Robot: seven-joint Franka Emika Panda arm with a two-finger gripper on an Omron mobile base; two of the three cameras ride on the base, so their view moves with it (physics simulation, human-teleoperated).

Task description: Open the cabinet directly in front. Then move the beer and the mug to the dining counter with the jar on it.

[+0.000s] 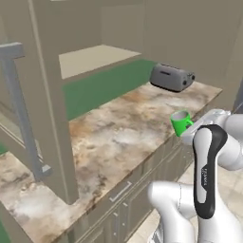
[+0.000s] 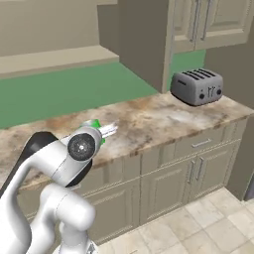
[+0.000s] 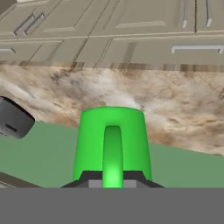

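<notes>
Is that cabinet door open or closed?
Open. The cabinet door swings out toward the camera, handle edge-on, and the bare shelf inside shows.

My left base camera sits behind the arm, looking forward and down along the counter (image 1: 109,142) toward the toaster (image 1: 172,77). My right base camera faces the same counter and toaster from the other side, further back. The hand camera rides very close behind the mug (image 3: 112,142), seemingly rolled upside down.

mug (image 2: 95,124) in plain view in hand camera, toaster (image 3: 13,119) cut off
</notes>
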